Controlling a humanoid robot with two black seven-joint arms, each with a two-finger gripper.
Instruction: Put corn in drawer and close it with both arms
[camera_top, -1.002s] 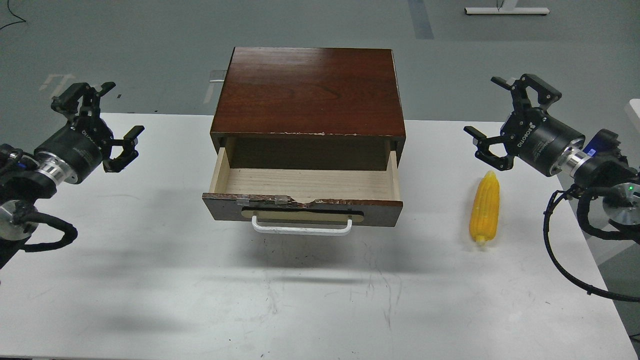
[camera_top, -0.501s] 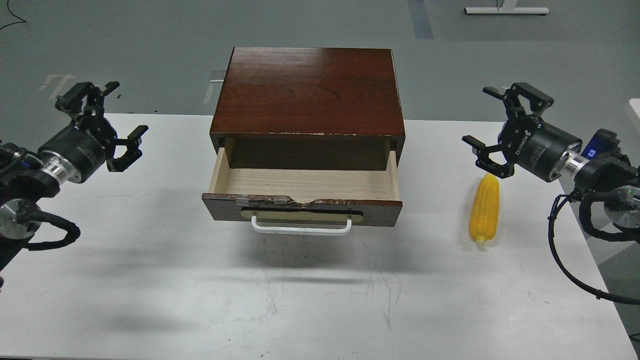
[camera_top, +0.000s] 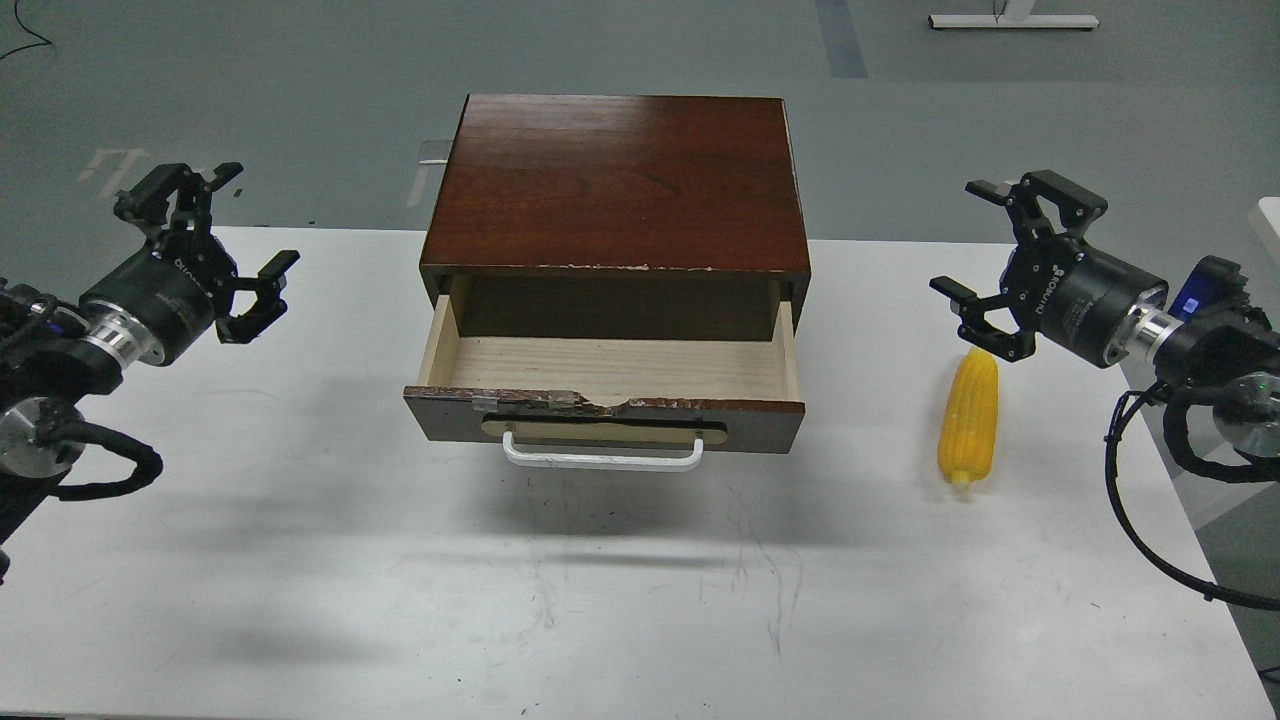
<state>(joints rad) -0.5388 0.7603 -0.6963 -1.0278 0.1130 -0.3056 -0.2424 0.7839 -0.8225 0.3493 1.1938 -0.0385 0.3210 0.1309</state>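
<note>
Your right gripper (camera_top: 1005, 265) hangs spread wide high over the table, presumably to grasp the corn; your left gripper (camera_top: 215, 255), also wide, waits beside the open drawer (camera_top: 604, 415).

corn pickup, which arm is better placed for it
Right. The corn lies on the table right of the drawer, and the open right pincer is on that side too, still high above the table. The left pincer is across the cabinet, far from the corn.
</note>
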